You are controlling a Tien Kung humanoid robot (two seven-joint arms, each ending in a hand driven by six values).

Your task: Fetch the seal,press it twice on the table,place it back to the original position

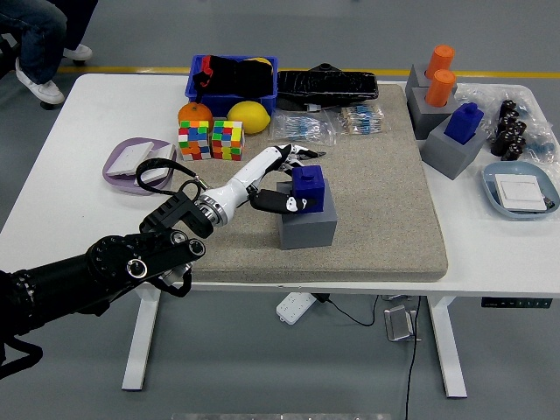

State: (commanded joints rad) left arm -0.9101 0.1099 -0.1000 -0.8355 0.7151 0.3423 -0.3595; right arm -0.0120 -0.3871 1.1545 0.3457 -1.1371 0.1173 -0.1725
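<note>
In the head view, the left hand [278, 175] is reaching in from the lower left toward the frame's centre, its fingers [296, 205] closing around the blue seal [307, 186]. The seal is sitting upright in its grey holder [307, 223] on the tan mat [385, 201] covering the white bench [61, 175]. Two colourful cubes [210, 139] are lying just beyond the arm.

blue seal [307, 186] on grey block [308, 224] | beige mat [385, 201] | white surface [61, 175] | multicoloured cubes [211, 139] | yellow lemon [248, 116] | orange cylinders [439, 74]
</note>
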